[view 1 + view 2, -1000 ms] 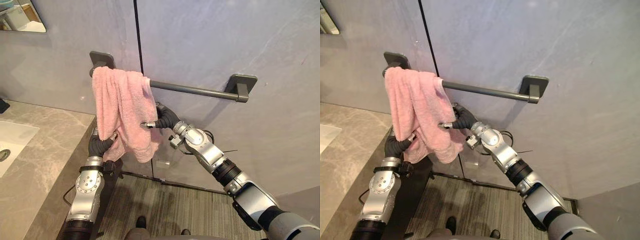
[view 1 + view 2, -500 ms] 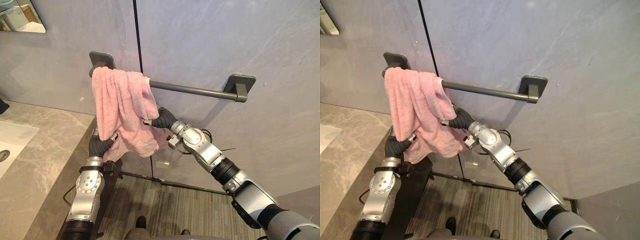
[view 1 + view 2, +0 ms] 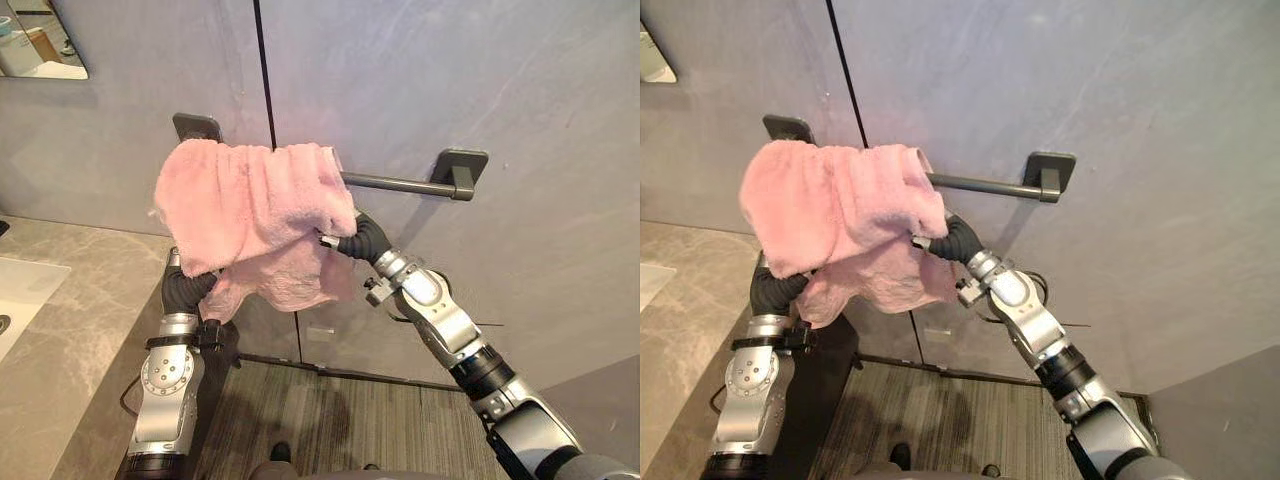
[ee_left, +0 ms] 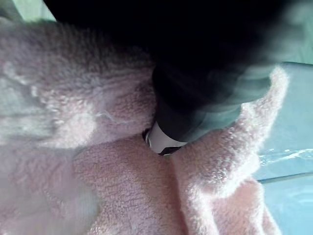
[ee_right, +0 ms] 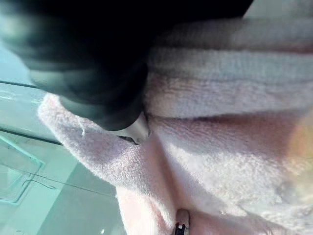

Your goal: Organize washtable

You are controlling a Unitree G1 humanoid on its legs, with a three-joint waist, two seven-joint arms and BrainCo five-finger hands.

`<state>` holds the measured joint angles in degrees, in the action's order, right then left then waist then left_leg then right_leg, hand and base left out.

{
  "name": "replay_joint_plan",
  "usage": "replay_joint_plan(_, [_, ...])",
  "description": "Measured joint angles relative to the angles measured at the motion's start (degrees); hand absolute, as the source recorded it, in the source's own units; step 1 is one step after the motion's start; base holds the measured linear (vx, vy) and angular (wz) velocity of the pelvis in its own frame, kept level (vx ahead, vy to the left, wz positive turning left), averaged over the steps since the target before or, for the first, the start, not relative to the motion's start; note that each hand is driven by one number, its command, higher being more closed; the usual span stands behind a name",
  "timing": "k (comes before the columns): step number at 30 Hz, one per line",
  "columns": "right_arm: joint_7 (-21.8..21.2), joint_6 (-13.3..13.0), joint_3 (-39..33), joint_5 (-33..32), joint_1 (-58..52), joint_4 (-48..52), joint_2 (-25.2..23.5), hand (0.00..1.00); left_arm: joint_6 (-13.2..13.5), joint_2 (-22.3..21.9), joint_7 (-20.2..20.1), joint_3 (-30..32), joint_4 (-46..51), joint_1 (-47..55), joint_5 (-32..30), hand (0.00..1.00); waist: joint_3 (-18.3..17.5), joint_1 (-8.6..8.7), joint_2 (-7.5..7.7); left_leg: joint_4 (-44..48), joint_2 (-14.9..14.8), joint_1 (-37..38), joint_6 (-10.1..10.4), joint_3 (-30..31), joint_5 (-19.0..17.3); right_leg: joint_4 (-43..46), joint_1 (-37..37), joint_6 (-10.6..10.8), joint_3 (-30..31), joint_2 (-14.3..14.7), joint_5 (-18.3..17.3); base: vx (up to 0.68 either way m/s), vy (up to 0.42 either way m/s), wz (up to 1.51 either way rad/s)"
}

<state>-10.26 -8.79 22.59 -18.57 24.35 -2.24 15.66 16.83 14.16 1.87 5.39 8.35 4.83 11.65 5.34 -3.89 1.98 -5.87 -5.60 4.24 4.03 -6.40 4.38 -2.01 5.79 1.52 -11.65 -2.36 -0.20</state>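
The pink towel (image 3: 250,195) hangs over the left end of the wall bar (image 3: 400,183), upper centre of the frame, draping the left hand (image 3: 186,288) and right hand (image 3: 357,238) beneath it. The wrist views show terry pressed against each dark cover, and both hands grip it. The left eye view adds a white sink (image 3: 20,288) at far left.
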Motion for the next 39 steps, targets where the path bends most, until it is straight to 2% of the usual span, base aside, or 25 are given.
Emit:
replay_joint_plan(6, [-1.0,-0.3,-1.0,-1.1,-2.8,1.8,1.2,1.00,0.1,-0.3,-0.9,-0.1,0.6,0.0,0.1,1.00,0.0,1.47,-0.03,0.3,0.0,0.0,0.0,0.0,0.0,0.0,0.0,0.0,0.0,0.0,0.0,0.00,0.000,-0.01])
replay_joint_plan(10, [-1.3,-0.3,-2.2,-1.1,-5.0,3.0,1.2,1.00,0.1,-0.7,-1.9,-0.2,0.5,-0.2,0.1,1.00,0.1,1.79,-0.12,0.3,0.2,0.0,0.0,0.0,0.0,0.0,0.0,0.0,0.0,0.1,0.0,0.00,0.000,0.00])
replay_joint_plan(15, [-1.3,-0.3,-2.4,-1.1,-6.6,3.3,1.1,1.00,0.1,-2.2,-2.0,-0.2,-2.1,-1.6,0.1,1.00,0.2,2.12,-0.53,0.3,0.5,0.1,0.0,0.1,0.0,0.0,0.0,0.1,0.0,-0.1,0.0,0.00,0.000,0.00])
replay_joint_plan(18, [-1.3,-0.2,-2.4,-1.1,-6.9,2.9,0.5,1.00,0.0,-2.7,-2.1,-0.2,-4.8,-2.1,0.1,1.00,0.2,3.07,-0.97,0.3,0.6,0.1,0.0,0.1,0.0,0.1,0.0,0.1,0.0,-0.2,0.0,0.00,0.000,0.00])
replay_joint_plan(28, [-1.2,0.0,-4.8,-1.0,-8.5,0.6,-1.3,1.00,-0.1,-5.5,-3.1,-0.2,-9.7,-4.9,0.1,1.00,0.2,3.32,-2.35,0.4,0.6,0.1,0.0,0.1,0.0,0.1,0.0,0.1,0.0,-0.2,0.0,0.00,0.000,0.00])
replay_joint_plan(39, [-1.2,0.2,-6.2,0.2,-10.9,-1.7,-3.1,1.00,-0.2,-7.0,-3.1,-0.9,-17.6,-6.2,0.1,1.00,0.2,3.21,-2.36,0.4,0.7,0.1,-0.3,0.1,-0.4,2.3,-1.1,0.7,0.3,-0.6,-1.4,0.00,0.000,0.00])
